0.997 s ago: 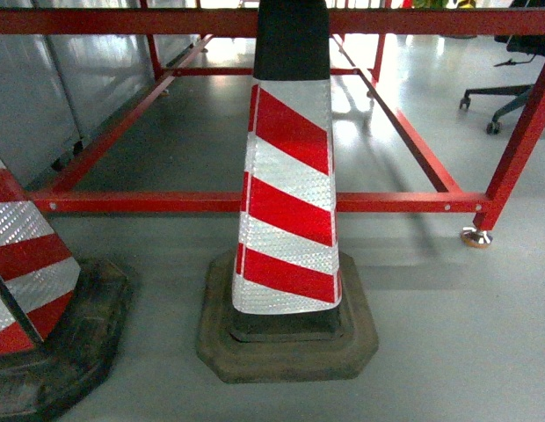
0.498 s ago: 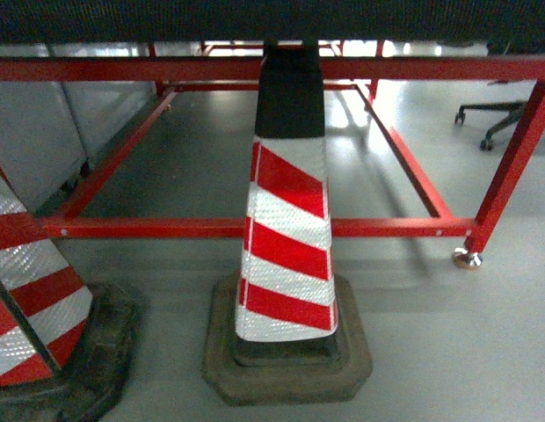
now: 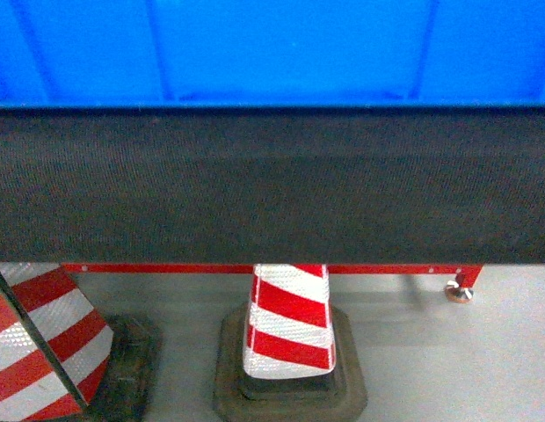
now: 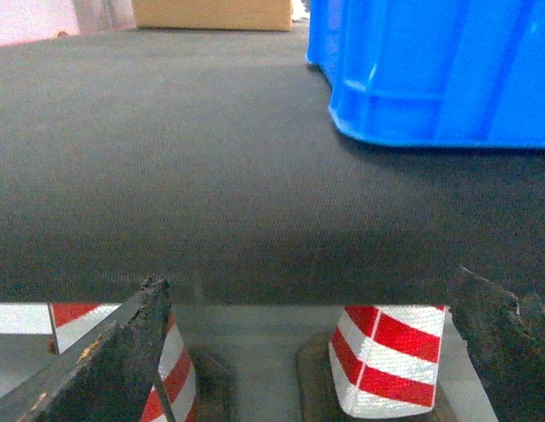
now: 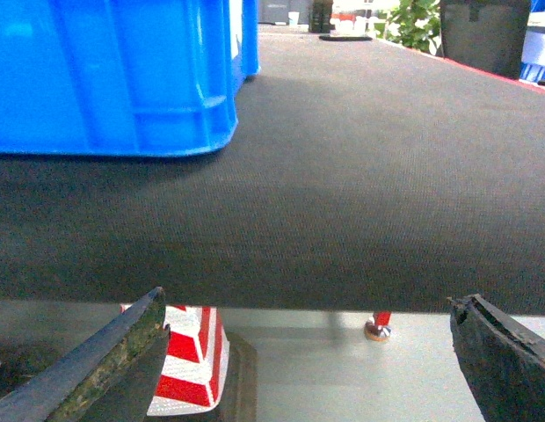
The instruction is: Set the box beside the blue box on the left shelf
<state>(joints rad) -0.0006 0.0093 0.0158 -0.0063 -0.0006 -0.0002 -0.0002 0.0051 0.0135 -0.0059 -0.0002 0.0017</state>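
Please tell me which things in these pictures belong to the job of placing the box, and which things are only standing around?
Belong to the job:
- blue box on the dark table
- left gripper, open
- right gripper, open

Only standing around:
- striped cone on the floor
- second cone to its left
- red frame
- cardboard box
- plant

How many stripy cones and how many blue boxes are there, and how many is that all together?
Striped cones: 2, one in the middle and one cut off at the left edge.
Blue boxes: 1, sitting on the dark table.
Total: 3.
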